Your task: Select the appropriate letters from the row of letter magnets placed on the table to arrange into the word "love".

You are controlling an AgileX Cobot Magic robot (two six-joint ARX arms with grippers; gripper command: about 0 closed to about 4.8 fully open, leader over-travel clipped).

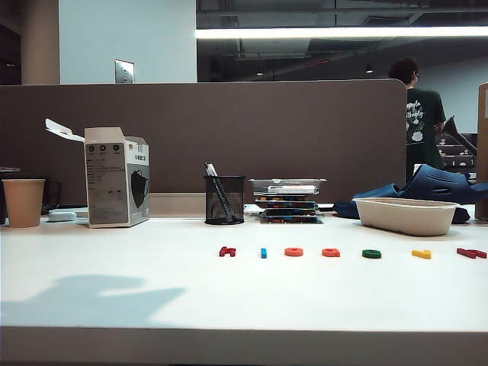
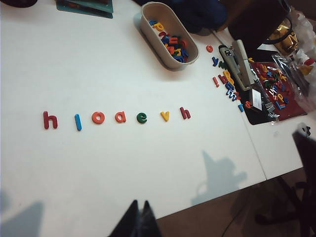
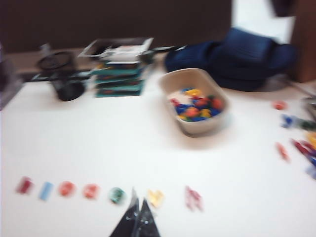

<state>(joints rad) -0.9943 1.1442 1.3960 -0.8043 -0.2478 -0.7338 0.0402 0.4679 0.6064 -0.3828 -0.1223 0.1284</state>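
Coloured plastic letter magnets (image 2: 116, 117) are lying in one row on the white table (image 2: 74, 187), reading "h l o a e v h". The four wanted pieces are sitting inside that row: blue l (image 2: 78, 122), orange-red o (image 2: 98, 117), yellow v (image 2: 165, 116), green e (image 2: 142, 117). The left gripper (image 2: 139, 219) is hovering above the table's near edge with its jaws pressed together, holding nothing. The right gripper (image 3: 138, 218), likewise closed and empty, is moving well above the row between the e and the v. The main risk is confusing the o with the neighbouring orange-red a (image 2: 120, 117); the closed jaws are touching none of the letters. Print on the white box (image 1: 117, 177) is proving too small to read.
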